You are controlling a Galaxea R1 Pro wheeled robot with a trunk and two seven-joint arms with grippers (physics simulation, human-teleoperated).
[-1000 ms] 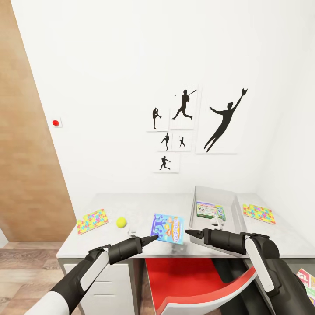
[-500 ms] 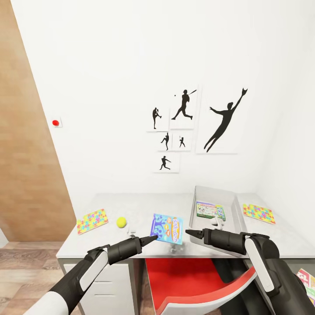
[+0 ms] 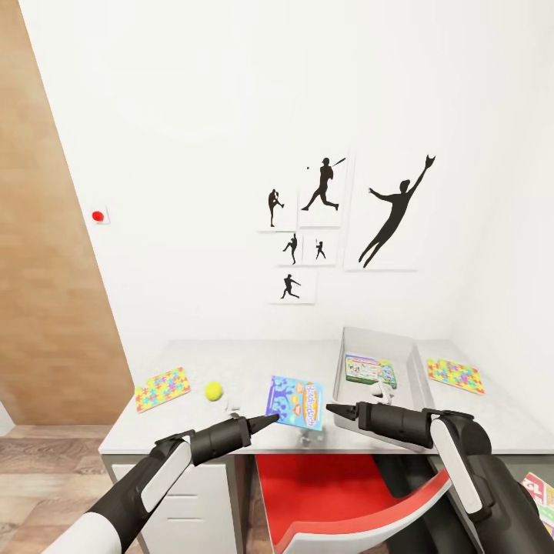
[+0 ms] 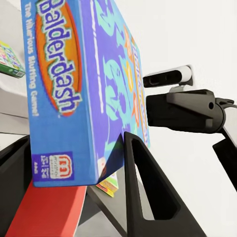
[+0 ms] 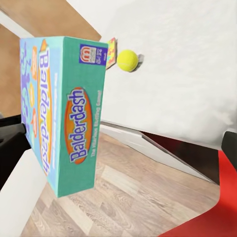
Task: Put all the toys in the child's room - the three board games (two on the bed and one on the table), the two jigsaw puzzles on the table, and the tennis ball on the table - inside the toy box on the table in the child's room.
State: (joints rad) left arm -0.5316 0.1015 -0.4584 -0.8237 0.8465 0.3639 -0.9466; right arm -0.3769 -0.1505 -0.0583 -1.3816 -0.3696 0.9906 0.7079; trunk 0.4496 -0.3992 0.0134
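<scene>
My left gripper (image 3: 265, 421) is shut on the blue board game (image 3: 296, 403), holding it roughly flat just above the table (image 3: 254, 358) near its front. In the left wrist view the box (image 4: 74, 74) sits between the fingers (image 4: 143, 187). My right gripper (image 3: 332, 409) hovers open just right of the box (image 5: 64, 113), in front of the toy box (image 3: 345, 358), which holds a green-edged board game (image 3: 370, 370). One jigsaw puzzle (image 3: 162, 388) and the tennis ball (image 3: 214, 391) lie to the left. The other puzzle (image 3: 455, 375) lies right of the toy box.
A red chair (image 3: 346, 492) is tucked under the table between my arms. White drawers (image 3: 192, 492) stand below the table's left end. A brown door (image 3: 46, 269) is at the left. A printed box (image 3: 541, 492) shows at the lower right edge.
</scene>
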